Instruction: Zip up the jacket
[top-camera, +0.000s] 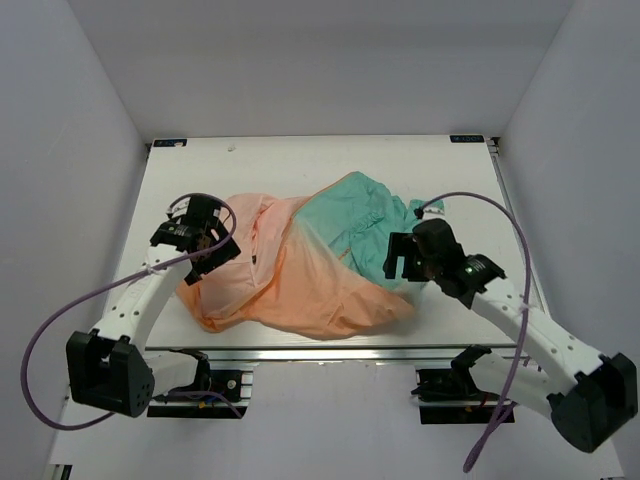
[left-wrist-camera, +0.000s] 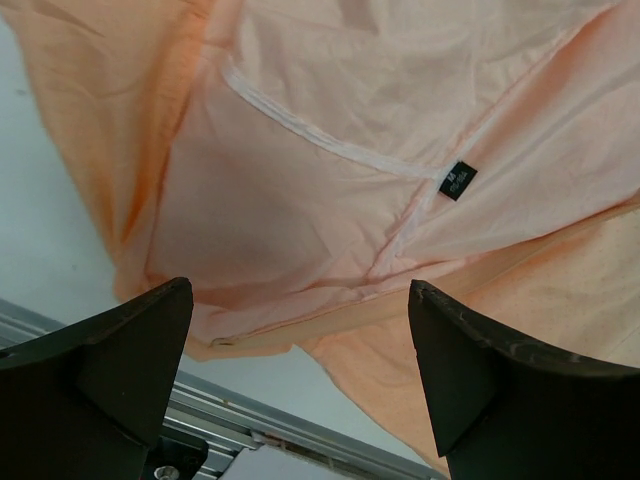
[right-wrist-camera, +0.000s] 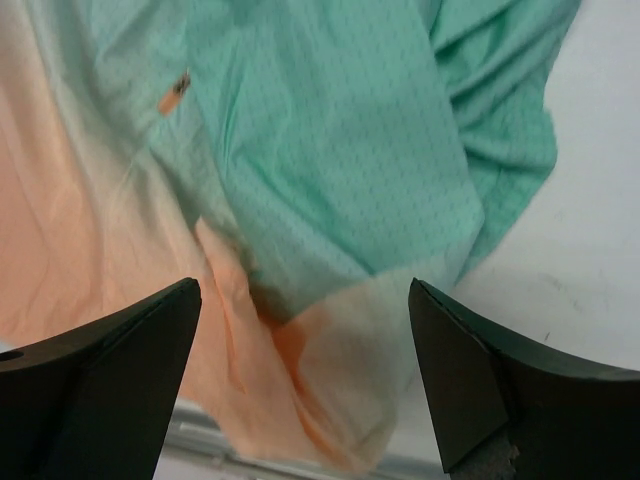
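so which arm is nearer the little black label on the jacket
Left. The left arm hangs its open jaws at the peach end of the jacket, with the black label just ahead of them. The right arm is at the teal end, across the garment from it.

White table (top-camera: 300, 165) (metal rail (top-camera: 330, 352) along its near edge) between pale walls (top-camera: 70, 150).

White surface (top-camera: 250, 170), matte, evenly lit. Plain white back wall (top-camera: 320, 70), left wall (top-camera: 60, 150), right wall (top-camera: 590, 130) enclose it on three sides. Aluminium rail (top-camera: 330, 354) along near edge. Soft diffuse light, faint shadows.
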